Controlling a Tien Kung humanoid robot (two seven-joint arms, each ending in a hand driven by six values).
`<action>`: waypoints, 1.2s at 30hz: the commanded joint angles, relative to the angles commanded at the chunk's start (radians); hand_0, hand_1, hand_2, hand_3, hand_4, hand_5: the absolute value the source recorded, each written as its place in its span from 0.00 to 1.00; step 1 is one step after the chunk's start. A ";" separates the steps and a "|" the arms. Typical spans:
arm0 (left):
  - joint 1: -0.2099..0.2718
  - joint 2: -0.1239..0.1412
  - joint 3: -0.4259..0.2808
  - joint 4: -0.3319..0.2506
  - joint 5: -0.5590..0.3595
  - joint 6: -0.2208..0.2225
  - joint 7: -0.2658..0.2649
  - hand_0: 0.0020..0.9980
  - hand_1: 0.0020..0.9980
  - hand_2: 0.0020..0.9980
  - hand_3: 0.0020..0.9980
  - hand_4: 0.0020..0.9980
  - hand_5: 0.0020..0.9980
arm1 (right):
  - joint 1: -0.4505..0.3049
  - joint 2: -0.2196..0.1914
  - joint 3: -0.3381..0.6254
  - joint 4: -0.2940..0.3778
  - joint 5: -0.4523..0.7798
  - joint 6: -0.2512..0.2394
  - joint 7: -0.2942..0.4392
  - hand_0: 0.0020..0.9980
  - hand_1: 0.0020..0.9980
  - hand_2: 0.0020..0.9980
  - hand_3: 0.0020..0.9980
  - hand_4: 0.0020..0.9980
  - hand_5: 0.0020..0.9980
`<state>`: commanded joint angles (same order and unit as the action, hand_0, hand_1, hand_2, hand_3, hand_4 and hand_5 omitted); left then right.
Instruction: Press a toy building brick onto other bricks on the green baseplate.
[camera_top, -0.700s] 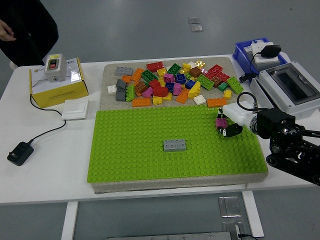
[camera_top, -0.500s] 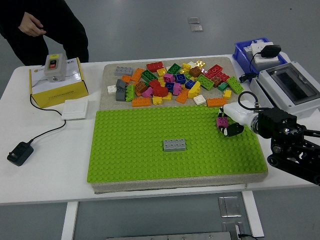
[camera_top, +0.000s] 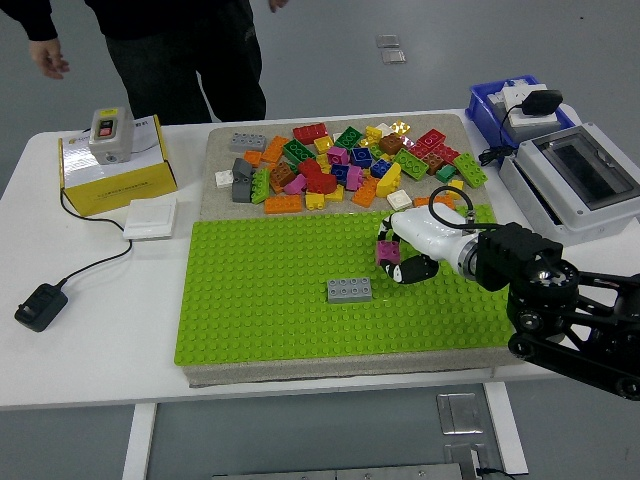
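Right hand (camera_top: 405, 258) reaches in from the right, over the green baseplate (camera_top: 270, 300), fingers clamped on a magenta brick (camera_top: 387, 251). Brick held just above the plate's studs, up and right of the grey brick (camera_top: 349, 290), near it but apart. Grey brick sits alone on the plate, roughly mid-plate. Loose brick pile (camera_top: 345, 165) lies on the mat beyond the plate's far edge. A person (camera_top: 180, 50) stands at the counter's (camera_top: 90, 340) far side, hands off the bricks. Yellow box (camera_top: 115, 165) at left.

Brick (camera_top: 349, 290) on baseplate (camera_top: 260, 300), loose bricks (camera_top: 345, 167) behind, hand (camera_top: 405, 255) right
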<state>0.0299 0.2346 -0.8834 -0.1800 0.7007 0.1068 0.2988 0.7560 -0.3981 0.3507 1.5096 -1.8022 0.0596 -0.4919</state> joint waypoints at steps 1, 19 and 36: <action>0.000 0.000 0.000 0.000 0.001 0.000 0.000 0.66 0.66 0.62 0.74 0.41 0.52 | -0.009 0.020 0.006 -0.007 -0.009 0.001 -0.004 0.06 0.17 0.38 0.45 0.43 0.26; 0.005 0.003 -0.006 0.000 0.009 0.000 0.003 0.66 0.66 0.63 0.74 0.42 0.53 | -0.057 0.102 -0.004 -0.037 -0.048 0.015 -0.029 0.06 0.16 0.38 0.44 0.45 0.29; 0.007 0.002 -0.005 0.000 0.006 0.001 0.003 0.66 0.66 0.63 0.74 0.42 0.54 | -0.053 0.090 0.006 -0.049 -0.063 0.016 -0.032 0.06 0.16 0.37 0.44 0.45 0.29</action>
<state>0.0367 0.2366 -0.8889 -0.1800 0.7069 0.1076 0.3018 0.7033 -0.3076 0.3570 1.4609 -1.8655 0.0761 -0.5236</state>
